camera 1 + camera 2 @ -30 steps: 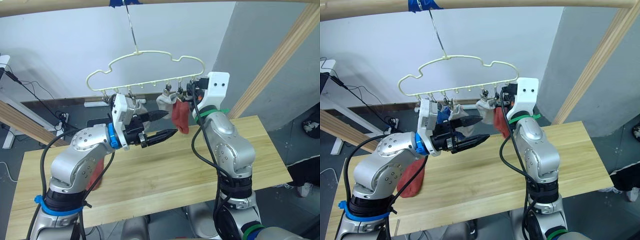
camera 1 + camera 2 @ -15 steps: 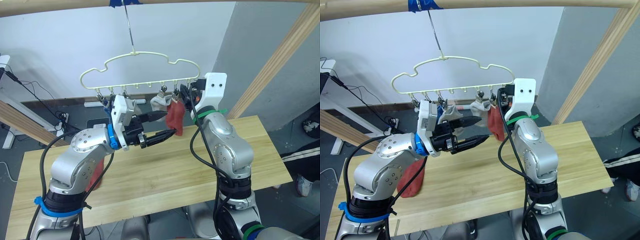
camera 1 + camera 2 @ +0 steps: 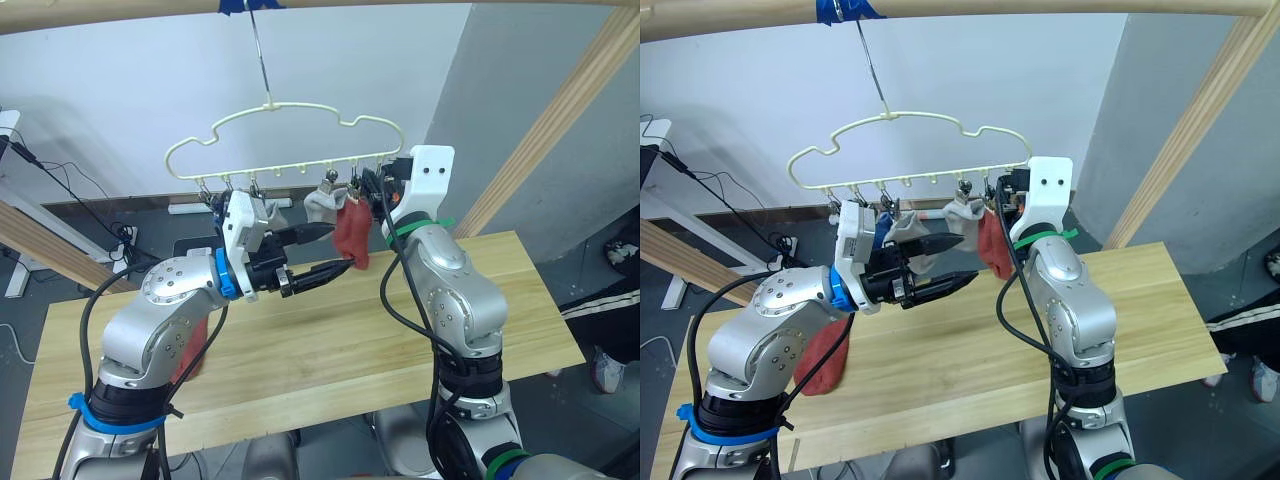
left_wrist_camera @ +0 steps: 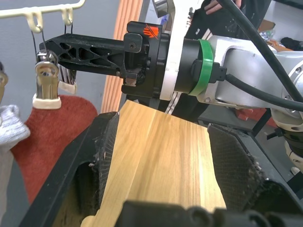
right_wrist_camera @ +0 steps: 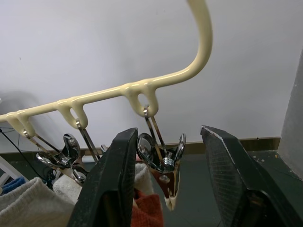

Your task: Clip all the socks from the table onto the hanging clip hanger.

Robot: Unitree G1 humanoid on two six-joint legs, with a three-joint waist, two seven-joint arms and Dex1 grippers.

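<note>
Left end effector [image 3: 325, 252] released, fingers apart, raised under the clip hanger [image 3: 285, 138], tips just beside the hanging rust-red sock [image 3: 351, 235]. Right end effector [image 5: 168, 189] released too, fingers either side of the empty end clip [image 5: 163, 163], beside the one which bites that red sock's top edge. No writing or brand readable anywhere. Count: one hanger on the wooden pole; socks visible on the clips are one rust-red, one light grey sock [image 3: 322, 205], another grey sock [image 3: 902, 228], a bit of blue sock [image 3: 880, 226]. One more red sock [image 3: 822, 356] lies on the table [image 3: 340, 340], near its front-left edge, partly behind the left arm.
</note>
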